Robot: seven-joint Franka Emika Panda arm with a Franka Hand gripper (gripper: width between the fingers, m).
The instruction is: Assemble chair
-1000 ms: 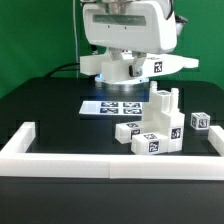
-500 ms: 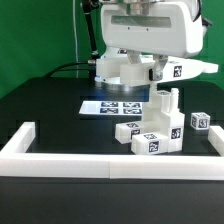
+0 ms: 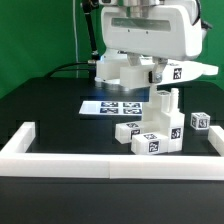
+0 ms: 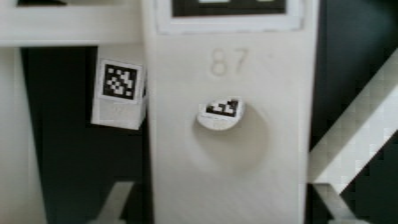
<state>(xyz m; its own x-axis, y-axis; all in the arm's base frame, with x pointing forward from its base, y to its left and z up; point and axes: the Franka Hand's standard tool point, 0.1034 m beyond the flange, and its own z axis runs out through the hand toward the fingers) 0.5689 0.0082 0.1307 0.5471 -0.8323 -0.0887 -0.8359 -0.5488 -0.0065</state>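
Observation:
My gripper (image 3: 152, 76) hangs high above the table, shut on a long white chair slab (image 3: 192, 69) that sticks out toward the exterior view's right with a tag on it. In the wrist view the slab (image 4: 222, 120) fills the middle between my two fingers (image 4: 119, 200), bears a round tag and the number 87, and my gripper (image 4: 222, 205) straddles it. Below, a cluster of white blocky chair parts (image 3: 155, 130) with tags stands on the black table, one upright piece rising from it. A small white tagged block (image 3: 200, 121) sits to its right.
The marker board (image 3: 114, 107) lies flat behind the cluster. A long white border wall (image 3: 100, 163) runs along the front and turns up at both ends. A green backdrop stands behind the arm.
The arm has swung toward the exterior view's right with the slab in the gripper; over the last half second it has hardly moved. The parts on the table have not moved.

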